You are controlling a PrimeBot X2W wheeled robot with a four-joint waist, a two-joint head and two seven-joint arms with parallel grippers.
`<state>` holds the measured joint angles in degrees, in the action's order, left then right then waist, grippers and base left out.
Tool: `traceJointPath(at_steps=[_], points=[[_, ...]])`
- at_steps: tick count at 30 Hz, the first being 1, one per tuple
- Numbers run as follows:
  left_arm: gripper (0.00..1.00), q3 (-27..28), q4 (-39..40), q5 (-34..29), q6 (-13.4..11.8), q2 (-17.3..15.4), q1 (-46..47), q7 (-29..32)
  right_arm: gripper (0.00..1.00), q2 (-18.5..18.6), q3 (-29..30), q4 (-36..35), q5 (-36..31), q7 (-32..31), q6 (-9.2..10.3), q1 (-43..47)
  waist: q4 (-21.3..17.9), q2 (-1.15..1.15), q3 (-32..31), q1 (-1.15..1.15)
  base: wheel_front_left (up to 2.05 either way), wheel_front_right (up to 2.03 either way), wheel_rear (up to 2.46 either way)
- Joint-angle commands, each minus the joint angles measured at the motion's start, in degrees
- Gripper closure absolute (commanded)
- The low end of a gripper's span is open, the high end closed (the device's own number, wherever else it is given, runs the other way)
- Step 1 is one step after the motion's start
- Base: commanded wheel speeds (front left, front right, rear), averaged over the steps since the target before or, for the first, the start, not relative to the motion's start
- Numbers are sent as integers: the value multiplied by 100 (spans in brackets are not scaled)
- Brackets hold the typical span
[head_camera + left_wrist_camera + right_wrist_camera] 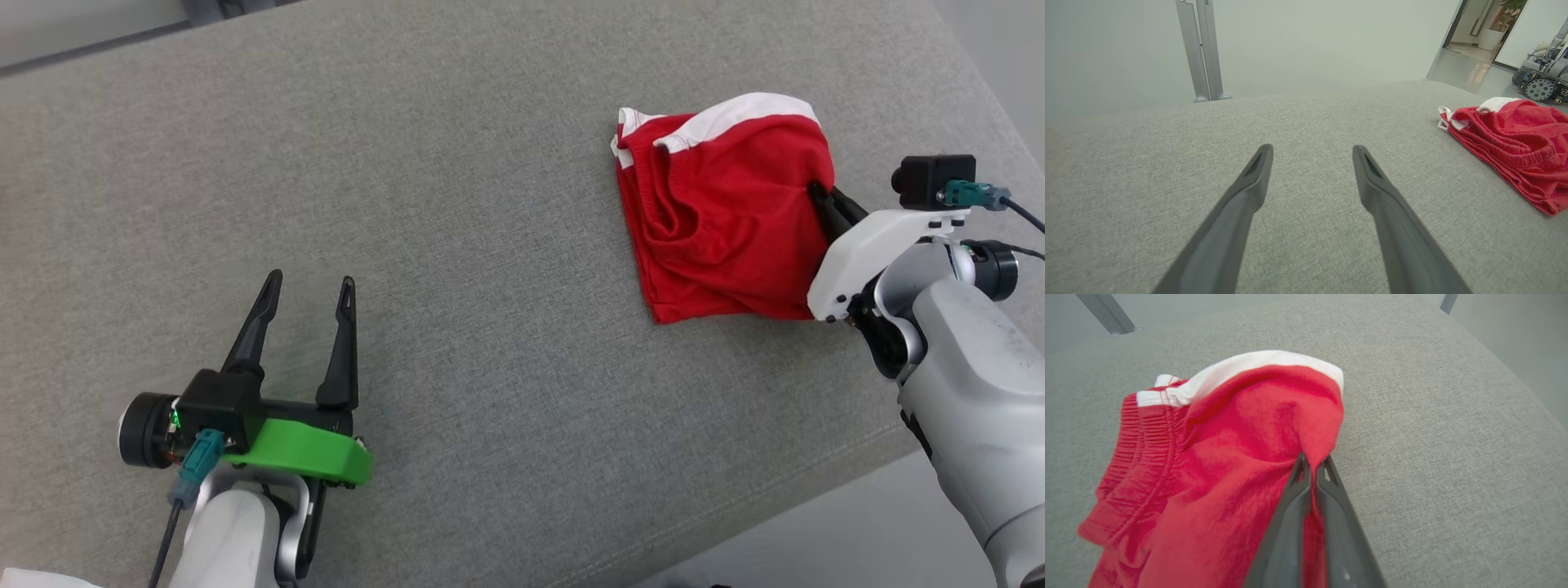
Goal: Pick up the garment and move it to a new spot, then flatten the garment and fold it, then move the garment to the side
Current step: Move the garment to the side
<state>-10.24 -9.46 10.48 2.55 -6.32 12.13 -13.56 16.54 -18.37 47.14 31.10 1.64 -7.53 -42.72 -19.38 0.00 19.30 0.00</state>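
Observation:
The garment (pixel 722 220) is a pair of red shorts with white trim, loosely folded on the right part of the grey cushioned surface (pixel 457 245). My right gripper (pixel 816 193) is shut on a fold at its right edge; in the right wrist view the red cloth (pixel 1229 457) is pinched between the dark fingertips (pixel 1300 475) and lifted slightly there. My left gripper (pixel 310 290) stands open at the lower left, well away from the garment, with nothing between its fingers (pixel 1253 179). The left wrist view has the garment (pixel 1515 143) at the far right.
The grey surface ends at a front edge (pixel 775 523) near my right arm and at a right edge (pixel 980 73). Metal posts (pixel 1202 49) stand behind the surface. A wheeled machine (pixel 1541 77) sits beside a doorway far off.

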Motion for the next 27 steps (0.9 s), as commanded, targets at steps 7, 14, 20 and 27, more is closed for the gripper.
traceJointPath(at_steps=[7, 14, 20, 27], points=[[0, -22, 85, -30, -19, -112, 179, 22, 100, 107, -202, 431, 1, 339, 8, -459, -158, 0, 497, 0, 0, 0, 0], [0, -3, 292, -5, -91, -144, 243, 15, 100, 370, -294, 940, -250, 629, 9, -1102, 165, 0, 637, 0, 0, 0, 0], [0, -6, 558, -15, -138, -188, 290, 85, 100, 683, -150, 1535, -562, 832, 9, -1800, 484, 0, 859, 0, 0, 0, 0], [0, -29, 961, -58, -170, -293, 258, 213, 100, 1120, 96, 2190, -864, 1000, 9, -2369, 761, 0, 1167, 0, 0, 0, 0]])
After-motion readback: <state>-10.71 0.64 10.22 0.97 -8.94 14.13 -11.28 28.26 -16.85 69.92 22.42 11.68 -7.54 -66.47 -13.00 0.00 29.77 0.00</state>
